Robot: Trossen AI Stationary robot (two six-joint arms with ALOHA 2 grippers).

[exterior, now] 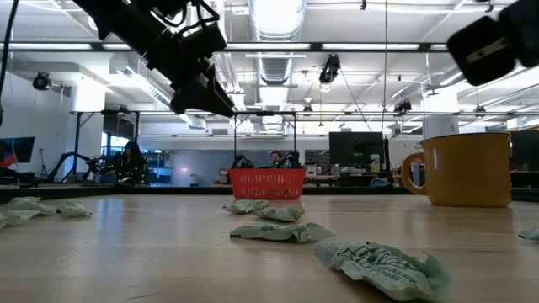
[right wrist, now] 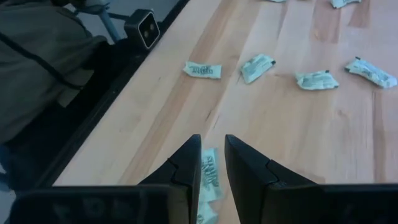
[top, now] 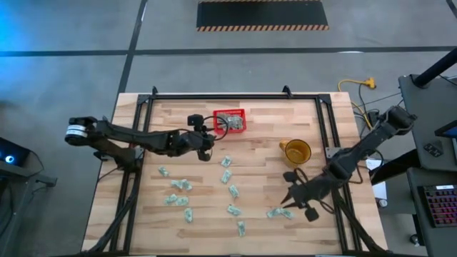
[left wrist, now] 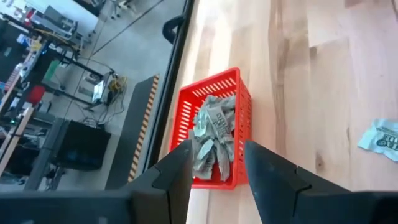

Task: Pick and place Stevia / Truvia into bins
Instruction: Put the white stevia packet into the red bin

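Sachets lay scattered mid-table, some already heaped in the basket at the far edge. The left gripper hung open and empty above it, evidently for dropping; the right gripper pointed at one sachet, fingers narrowly apart.

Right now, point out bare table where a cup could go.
Bare wood lies left of the red basket, and between the basket and the yellow mug. The middle strip is crowded with sachets.

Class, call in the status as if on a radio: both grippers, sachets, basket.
Left gripper open above red basket, sachets inside. Right gripper pointing at a sachet, near table's edge. More sachets loose on the table. Nothing blocking.
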